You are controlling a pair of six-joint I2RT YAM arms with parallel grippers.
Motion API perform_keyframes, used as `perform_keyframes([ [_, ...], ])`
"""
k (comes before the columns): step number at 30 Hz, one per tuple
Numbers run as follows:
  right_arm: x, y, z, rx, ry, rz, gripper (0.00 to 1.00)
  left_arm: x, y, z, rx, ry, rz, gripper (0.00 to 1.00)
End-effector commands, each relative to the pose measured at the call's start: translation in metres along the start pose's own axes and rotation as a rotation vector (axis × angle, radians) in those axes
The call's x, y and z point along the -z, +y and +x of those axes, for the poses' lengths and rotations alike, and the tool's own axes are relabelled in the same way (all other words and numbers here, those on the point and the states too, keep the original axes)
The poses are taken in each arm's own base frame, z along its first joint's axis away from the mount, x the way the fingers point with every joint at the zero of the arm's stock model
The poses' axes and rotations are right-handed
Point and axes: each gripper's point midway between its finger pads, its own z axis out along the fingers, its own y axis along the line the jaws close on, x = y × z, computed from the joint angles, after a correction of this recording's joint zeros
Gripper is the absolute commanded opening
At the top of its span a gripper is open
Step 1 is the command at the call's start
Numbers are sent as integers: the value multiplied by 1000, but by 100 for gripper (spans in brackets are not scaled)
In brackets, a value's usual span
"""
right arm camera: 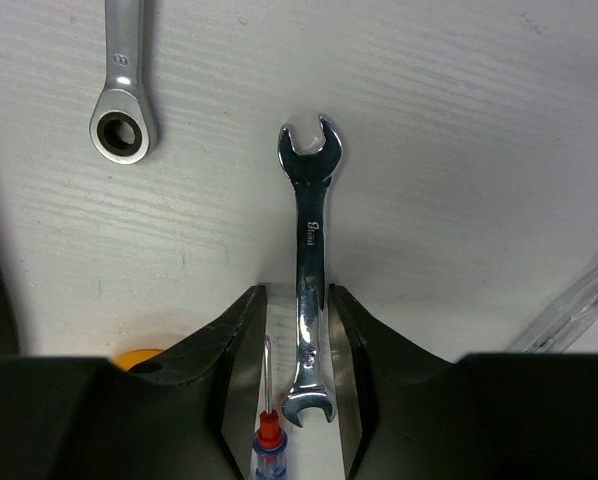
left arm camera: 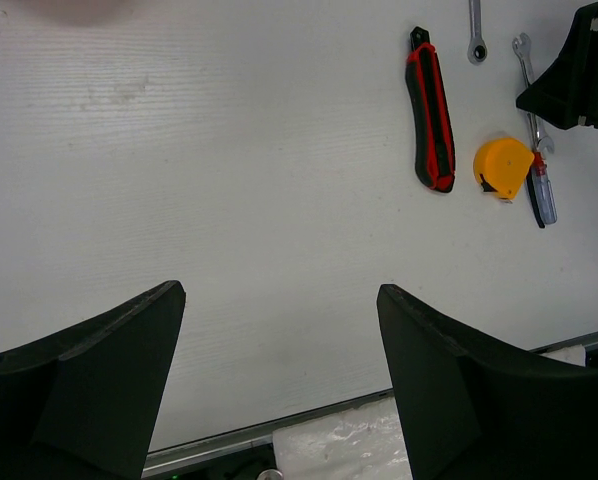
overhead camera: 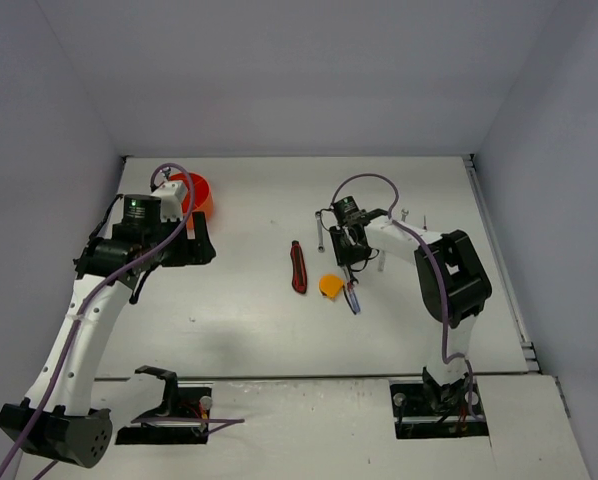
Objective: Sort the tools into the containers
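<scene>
White tabletop (overhead camera: 239,330), closed in by pale walls, carries the tools around its middle, somewhat toward the right edge. An open-end wrench (right arm camera: 307,280) lies flat between the fingers of the right gripper (right arm camera: 296,292), which stand narrowly parted either side of it, not pinching. A ring-ended wrench (right arm camera: 122,110) lies apart from it. The blue-red screwdriver (left arm camera: 542,190) lies just beside the orange tape measure (left arm camera: 502,167), with the red-black tool (left arm camera: 431,120) near. The orange-red tub (overhead camera: 201,192) sits toward the far left corner. The left gripper (left arm camera: 279,290) is spread wide over bare tabletop.
</scene>
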Motion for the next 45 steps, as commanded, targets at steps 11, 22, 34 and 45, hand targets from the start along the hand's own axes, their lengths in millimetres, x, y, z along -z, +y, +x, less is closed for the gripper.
perform_keyframes([
  [11,-22,-24,22,30,159,134,0,10,-19,-22,-26,-63,73,75],
  [22,51,-21,-75,125,-136,109,0,22,-57,-55,57,-134,225,75],
  [34,186,37,-118,179,-490,-161,0,17,-122,-106,162,-327,435,75],
  [45,265,107,-110,234,-668,-449,0,3,-185,-124,58,-428,509,75],
])
